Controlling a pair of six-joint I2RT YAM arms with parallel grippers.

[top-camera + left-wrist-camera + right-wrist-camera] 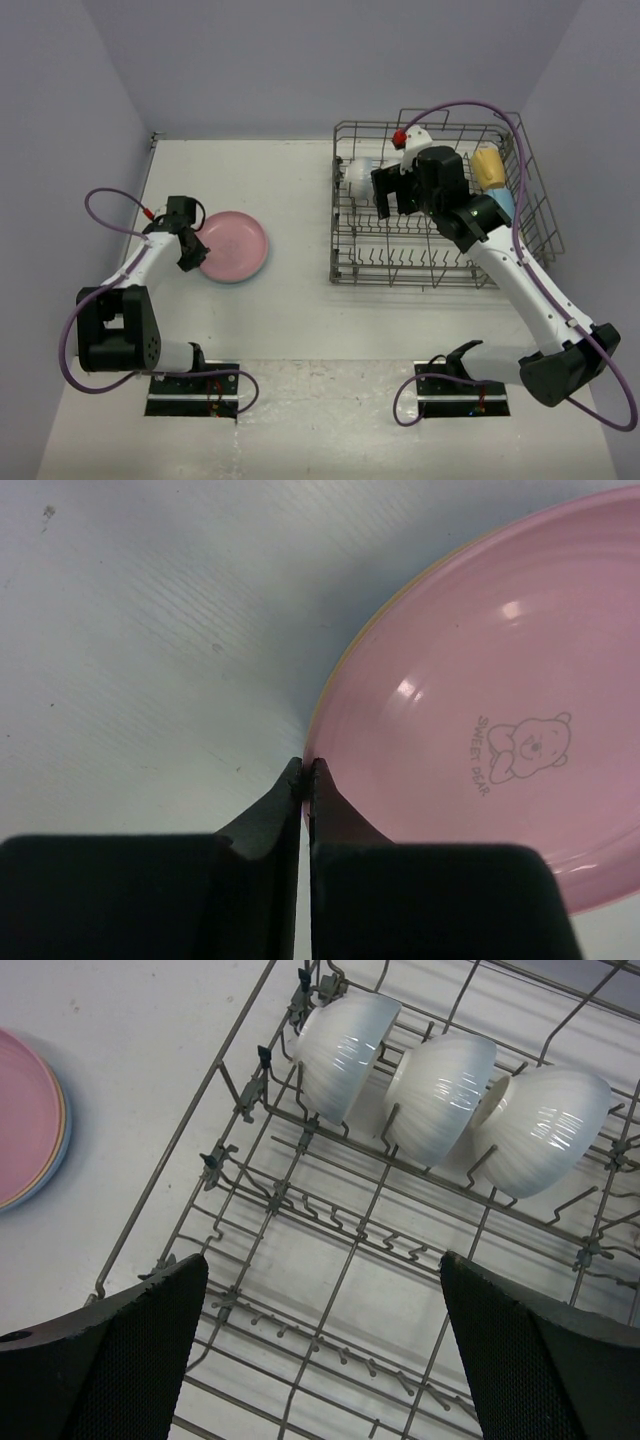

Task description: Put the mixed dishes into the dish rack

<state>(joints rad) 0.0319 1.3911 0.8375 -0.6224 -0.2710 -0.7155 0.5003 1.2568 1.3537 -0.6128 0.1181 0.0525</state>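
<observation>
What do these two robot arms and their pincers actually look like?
The left arm and right arm have slim white links between chunky black joints. A purple cable loops along each. The left gripper and right gripper are black, each with two wedge-shaped fingers; the right's pads look finely textured.

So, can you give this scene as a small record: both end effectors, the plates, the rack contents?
left end effector: shut, tips meeting at the pink plate rim; grip unclear
right end effector: open, above bare tines of the dish rack
plates: pink plate tops a stack on the table
in rack: three white bowls in a row, yellow mug, light blue mug
</observation>
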